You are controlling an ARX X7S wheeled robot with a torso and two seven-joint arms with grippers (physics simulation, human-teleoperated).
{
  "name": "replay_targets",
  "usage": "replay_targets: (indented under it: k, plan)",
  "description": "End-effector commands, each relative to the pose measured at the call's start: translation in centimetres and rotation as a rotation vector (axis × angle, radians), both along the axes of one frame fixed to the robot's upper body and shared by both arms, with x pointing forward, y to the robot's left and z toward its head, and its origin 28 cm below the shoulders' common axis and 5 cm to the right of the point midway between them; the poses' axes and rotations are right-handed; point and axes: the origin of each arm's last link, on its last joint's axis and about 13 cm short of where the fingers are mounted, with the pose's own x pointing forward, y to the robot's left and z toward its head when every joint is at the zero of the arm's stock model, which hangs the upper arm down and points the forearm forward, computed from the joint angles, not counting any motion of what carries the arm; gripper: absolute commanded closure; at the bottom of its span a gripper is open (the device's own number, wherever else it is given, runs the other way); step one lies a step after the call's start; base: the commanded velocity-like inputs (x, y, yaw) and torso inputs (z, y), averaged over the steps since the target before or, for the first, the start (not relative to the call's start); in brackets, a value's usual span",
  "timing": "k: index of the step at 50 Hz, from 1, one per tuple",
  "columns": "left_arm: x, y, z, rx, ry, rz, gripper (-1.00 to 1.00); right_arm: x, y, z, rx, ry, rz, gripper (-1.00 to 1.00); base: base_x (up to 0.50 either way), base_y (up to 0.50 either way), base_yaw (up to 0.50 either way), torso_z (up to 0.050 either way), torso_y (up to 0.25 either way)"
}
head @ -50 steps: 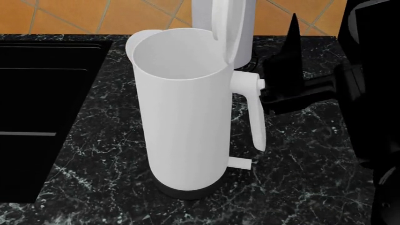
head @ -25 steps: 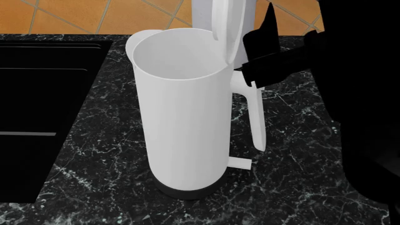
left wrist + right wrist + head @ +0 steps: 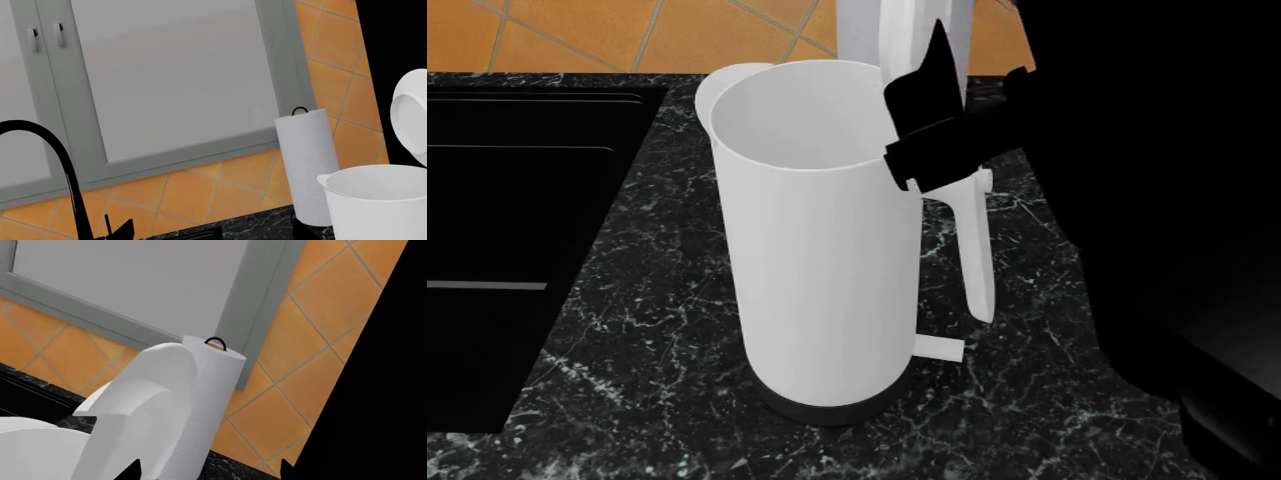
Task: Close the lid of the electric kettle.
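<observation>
Now right claw (image 3: 924, 120) at upright lid (image 3: 897, 40) — not touching yet.

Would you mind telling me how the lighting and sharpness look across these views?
Head view: flat light, everything sharp; the right arm's tool renders pure black, without shading. Left wrist view: crisp, the electric kettle softly shaded. Right wrist view: sharp, the lid smoothly graded, no glare.

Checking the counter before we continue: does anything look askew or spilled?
Nothing spilled. The electric kettle stands upright with its lid raised open, and the right gripper is beside it.
</observation>
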Motion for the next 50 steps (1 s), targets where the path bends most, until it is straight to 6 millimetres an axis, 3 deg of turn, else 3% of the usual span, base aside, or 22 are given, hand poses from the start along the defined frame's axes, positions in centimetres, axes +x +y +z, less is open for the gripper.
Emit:
replay_targets:
  k: [1,17,26,32,37,45,50]
  plan:
    - [0.1,0.2,-0.3,0.000,0.001,0.011,-1.00,0.6,1.5,-0.1,-0.036,0.015,0.050,-1.00,0.00,0.00,0.00,0.000,0.000]
    - [-0.2,0.7,-0.3,-0.014,-0.007,0.021,-1.00,1.4,3.8,-1.2,-0.092,0.064,0.128,-1.00,0.00,0.00,0.00,0.000,0.000]
    - [-0.2,0.7,-0.5,-0.019,-0.004,0.023,-1.00,1.2,4.0,-1.4,-0.109,0.070,0.131,-1.00,0.00,0.00,0.00,0.000,0.000]
    - [-0.1,0.7,-0.5,-0.022,-0.001,0.021,-1.00,0.1,3.2,-0.1,-0.086,0.022,0.112,-1.00,0.00,0.00,0.00,0.000,0.000]
    - [0.0,0.7,-0.7,-0.022,0.003,0.021,-1.00,-2.9,2.1,1.9,-0.028,-0.087,0.104,-1.00,0.00,0.00,0.00,0.000,0.000]
    - [0.0,0.6,-0.7,-0.019,0.003,0.018,-1.00,-6.5,1.3,2.6,-0.017,-0.168,0.109,-1.00,0.00,0.00,0.00,0.000,0.000]
    - [0.0,0.6,-0.7,-0.017,0.004,0.017,-1.00,-8.1,1.2,2.0,-0.022,-0.178,0.120,-1.00,0.00,0.00,0.00,0.000,0.000]
